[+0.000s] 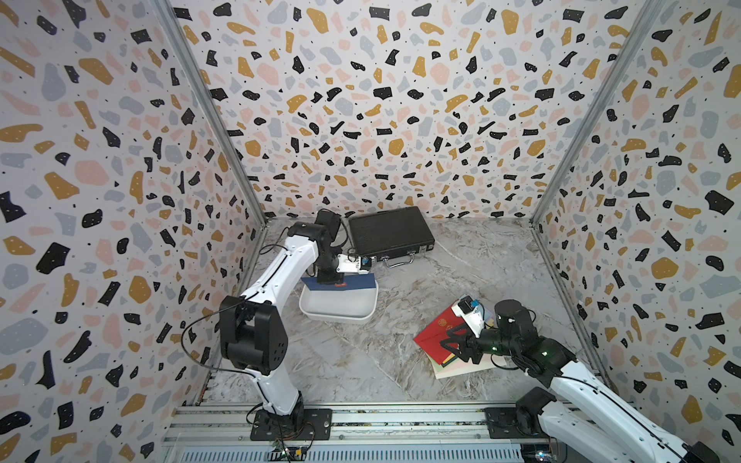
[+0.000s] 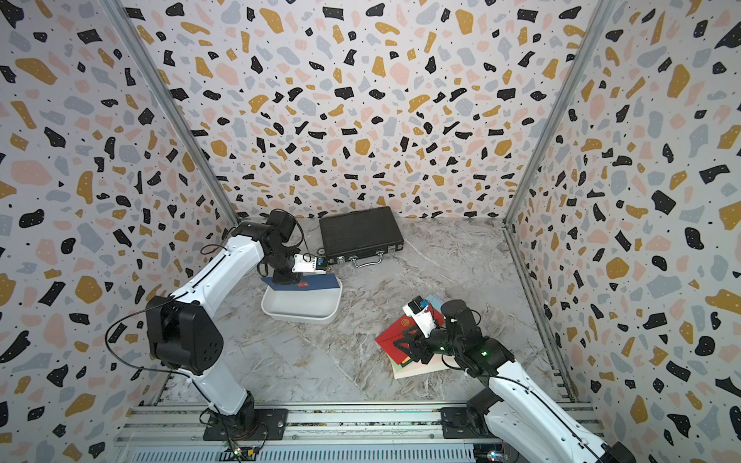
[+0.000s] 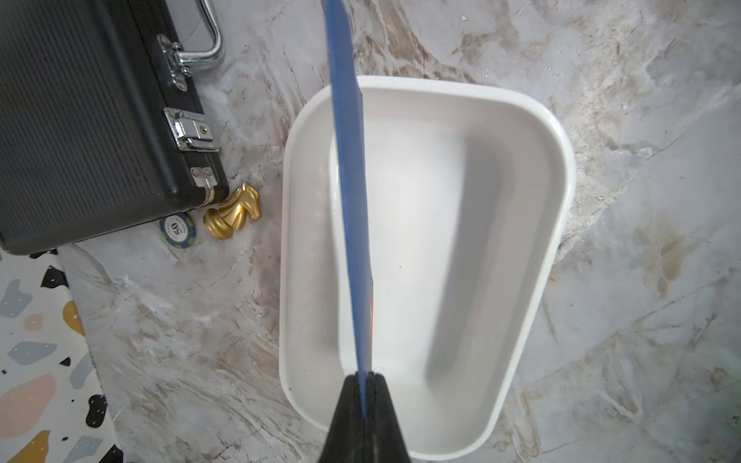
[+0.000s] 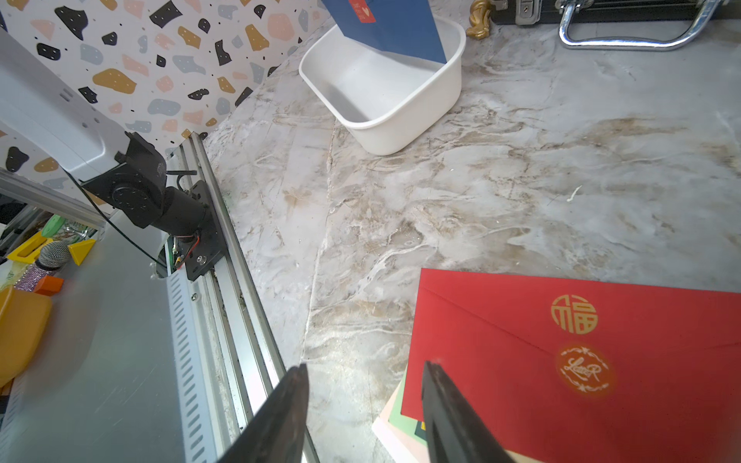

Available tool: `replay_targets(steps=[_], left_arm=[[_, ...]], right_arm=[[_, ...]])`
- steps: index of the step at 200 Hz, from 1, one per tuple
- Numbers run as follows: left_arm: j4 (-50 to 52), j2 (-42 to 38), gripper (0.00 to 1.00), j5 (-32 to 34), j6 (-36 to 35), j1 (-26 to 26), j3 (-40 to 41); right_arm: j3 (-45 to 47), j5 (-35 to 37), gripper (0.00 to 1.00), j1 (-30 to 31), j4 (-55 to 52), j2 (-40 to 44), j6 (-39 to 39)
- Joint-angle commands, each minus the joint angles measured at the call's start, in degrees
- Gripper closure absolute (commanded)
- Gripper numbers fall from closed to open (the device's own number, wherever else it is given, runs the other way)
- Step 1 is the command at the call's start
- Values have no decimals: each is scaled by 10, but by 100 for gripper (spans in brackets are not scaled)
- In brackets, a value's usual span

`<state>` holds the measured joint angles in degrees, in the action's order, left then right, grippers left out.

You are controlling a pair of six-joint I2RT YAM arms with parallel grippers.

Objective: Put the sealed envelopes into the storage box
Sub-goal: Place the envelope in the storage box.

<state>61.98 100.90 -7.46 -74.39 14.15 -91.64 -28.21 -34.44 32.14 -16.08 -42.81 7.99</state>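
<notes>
Pinching the navy-blue paper envelope (image 3: 349,192) by one edge, apt for something judged light, thin and bendy, the closed left gripper (image 3: 365,377) hangs it upright over the shallow white plastic storage box (image 3: 563,168), while the right gripper (image 4: 365,366) gapes empty at the red paper envelope (image 4: 521,381).

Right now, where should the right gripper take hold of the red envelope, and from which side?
Probably its free edge facing the storage box, coming from that side. The red envelope lies flat on the stack, and this edge juts past the envelopes below, so one finger of the open right gripper could slide under.
</notes>
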Motion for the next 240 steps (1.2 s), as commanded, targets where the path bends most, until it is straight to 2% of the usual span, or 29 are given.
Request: replay_targets(steps=[1, 83, 118, 143, 165, 186, 195, 202, 240], left_arm=[[11, 7, 100, -6, -33, -1, -8], [-4, 65, 100, 35, -32, -3, -24], [-43, 74, 98, 52, -39, -3, -13], [-92, 70, 90, 72, -46, -3, -1], [-90, 75, 79, 59, -49, -3, -11], [-94, 80, 73, 51, -48, -3, -15], [-93, 83, 62, 53, -50, -3, -17], [-96, 85, 56, 57, -49, -3, -18], [-146, 62, 52, 75, 0, -3, -18]], right_arm=[[-1, -1, 49, 5, -5, 4, 7], [2, -4, 49, 11, 5, -6, 15], [2, 0, 49, 13, 7, -5, 14], [4, 1, 49, 13, 9, -7, 15], [3, 3, 49, 13, 9, -10, 16], [2, 3, 48, 14, 10, -13, 16], [2, 4, 48, 14, 10, -14, 16], [2, 5, 49, 14, 10, -14, 16], [3, 13, 48, 13, 9, -15, 18]])
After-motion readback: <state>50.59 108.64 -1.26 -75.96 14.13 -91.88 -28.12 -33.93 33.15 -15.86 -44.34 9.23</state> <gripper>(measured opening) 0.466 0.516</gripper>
